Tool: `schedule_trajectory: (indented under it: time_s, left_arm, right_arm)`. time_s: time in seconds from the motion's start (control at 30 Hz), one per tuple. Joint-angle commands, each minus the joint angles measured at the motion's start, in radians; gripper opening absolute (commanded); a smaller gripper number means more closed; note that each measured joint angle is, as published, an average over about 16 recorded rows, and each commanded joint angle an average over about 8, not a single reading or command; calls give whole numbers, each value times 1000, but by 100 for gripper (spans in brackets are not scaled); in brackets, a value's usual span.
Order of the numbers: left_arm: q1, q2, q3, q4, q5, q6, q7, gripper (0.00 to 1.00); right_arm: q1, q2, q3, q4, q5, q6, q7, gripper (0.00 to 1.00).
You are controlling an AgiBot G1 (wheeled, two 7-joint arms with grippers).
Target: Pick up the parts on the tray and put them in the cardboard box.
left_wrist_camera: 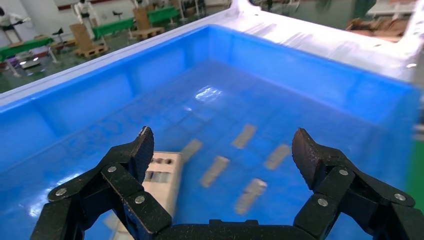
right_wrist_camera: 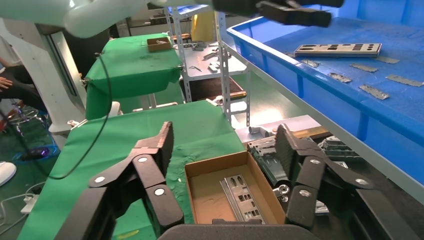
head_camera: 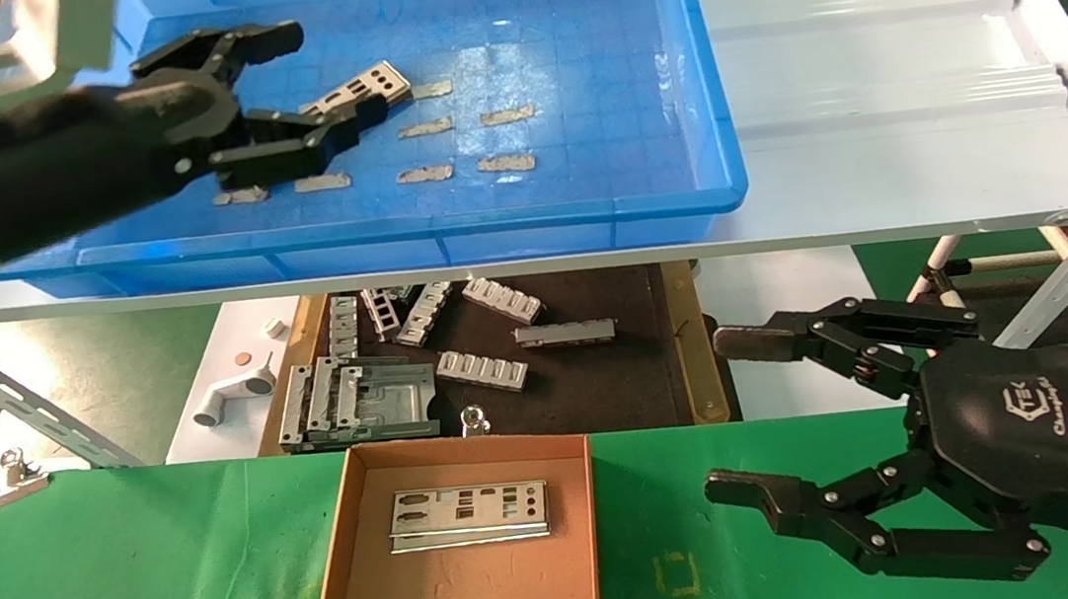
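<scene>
Left gripper [head_camera: 298, 84] hangs wide open, holding nothing, over a thin silver-grey punched metal plate [head_camera: 360, 89] lying in the bright-blue plastic tray [head_camera: 714, 122]. Another plate [head_camera: 468, 515] lies in the small brown cardboard box [head_camera: 342, 548]. Right gripper [head_camera: 740, 417], open and empty, is parked beside the box.

Glossy blue plastic tray [head_camera: 584, 205], grid-textured floor. Bare silver metal parts [head_camera: 468, 515], dull sheen. Matt brown cardboard box [head_camera: 466, 594]. Creased green cloth [head_camera: 127, 580]. Matt black plastic grippers [head_camera: 735, 417].
</scene>
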Motion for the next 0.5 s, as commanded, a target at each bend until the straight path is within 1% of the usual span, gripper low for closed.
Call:
schedule_trajectory:
  time_s: [0.03, 0.23, 0.37, 0.5]
  left_arm:
    - [-69, 30, 27, 74, 50, 2, 14, 100]
    - [-221, 100, 88, 304, 151, 27, 81, 100]
    - [-288, 136, 115, 422, 194, 46, 138, 100]
    - [-334, 163, 130, 511, 216, 70, 192, 100]
  right_arm:
    - [0, 0, 0, 0, 0, 0, 0, 0]
    - [0, 0, 0, 0, 0, 0, 0, 0]
    - [0, 0, 0, 0, 0, 0, 0, 0]
    - [0, 0, 0, 0, 0, 0, 0, 0]
